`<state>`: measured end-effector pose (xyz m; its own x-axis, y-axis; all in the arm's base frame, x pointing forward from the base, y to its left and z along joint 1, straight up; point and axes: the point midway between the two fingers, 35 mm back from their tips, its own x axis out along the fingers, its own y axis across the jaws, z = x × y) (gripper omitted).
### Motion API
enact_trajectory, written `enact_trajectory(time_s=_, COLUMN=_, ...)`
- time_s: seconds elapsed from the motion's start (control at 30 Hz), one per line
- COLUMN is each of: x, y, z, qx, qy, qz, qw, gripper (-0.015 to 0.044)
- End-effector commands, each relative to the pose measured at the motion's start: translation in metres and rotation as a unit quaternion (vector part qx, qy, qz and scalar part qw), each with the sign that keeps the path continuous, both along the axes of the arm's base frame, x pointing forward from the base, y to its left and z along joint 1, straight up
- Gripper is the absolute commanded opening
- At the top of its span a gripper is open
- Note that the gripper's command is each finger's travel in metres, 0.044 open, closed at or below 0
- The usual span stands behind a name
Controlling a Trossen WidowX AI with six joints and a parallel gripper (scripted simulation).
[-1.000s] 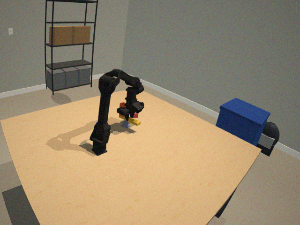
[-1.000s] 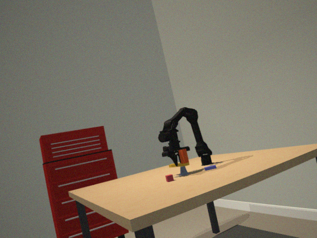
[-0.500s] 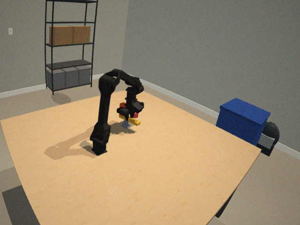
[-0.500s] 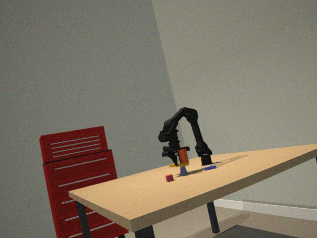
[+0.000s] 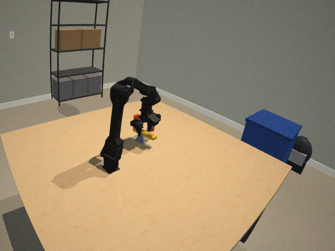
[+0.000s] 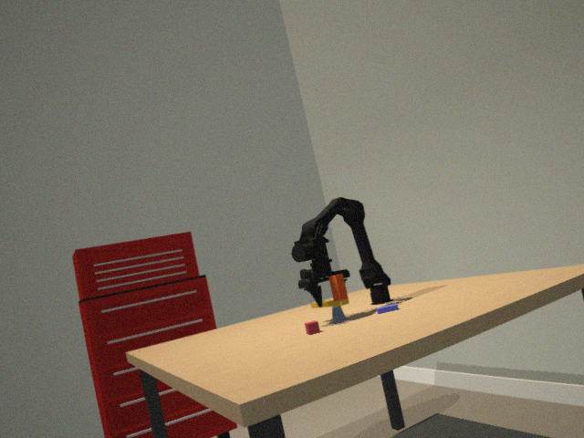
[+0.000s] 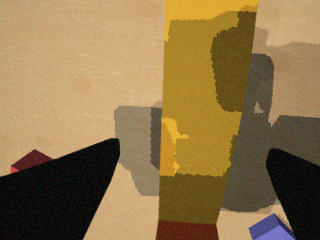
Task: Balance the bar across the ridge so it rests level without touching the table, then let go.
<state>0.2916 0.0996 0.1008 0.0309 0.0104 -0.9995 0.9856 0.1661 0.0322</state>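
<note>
The yellow bar [image 5: 150, 134] [image 6: 317, 305] [image 7: 203, 94] lies across the small blue-grey ridge [image 5: 140, 139] [image 6: 338, 315], with both ends off the table [image 5: 189, 202] [image 6: 283, 368]. My gripper [image 5: 144, 130] [image 6: 325, 299] [image 7: 194, 151] is open. Its fingers stand apart on either side of the bar with a gap on each side. In the wrist view the bar hides the ridge.
A small red cube [image 6: 311, 327] [image 7: 30, 160] and a flat purple block [image 6: 387, 307] [image 7: 275, 236] lie on the table near the ridge. A blue bin [image 5: 271, 133], a black shelf [image 5: 78, 49] and a red cabinet [image 6: 141, 301] stand off the table.
</note>
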Motion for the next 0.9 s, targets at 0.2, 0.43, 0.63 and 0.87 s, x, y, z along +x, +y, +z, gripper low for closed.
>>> enact_trajectory(time_s=0.2, x=0.002, y=0.001, z=0.069, qx=0.0, qy=0.0, qz=0.0, qw=1.0, gripper=0.044)
enact_trajectory(time_s=0.43, x=-0.003, y=-0.001, z=0.1, qx=0.0, qy=0.0, qz=0.0, qw=1.0, gripper=0.044)
enact_trajectory(time_s=0.63, x=-0.003, y=-0.001, z=0.1, qx=0.0, qy=0.0, qz=0.0, qw=1.0, gripper=0.044)
enact_trajectory(time_s=0.87, x=-0.003, y=-0.001, z=0.1, qx=0.0, qy=0.0, qz=0.0, qw=1.0, gripper=0.044)
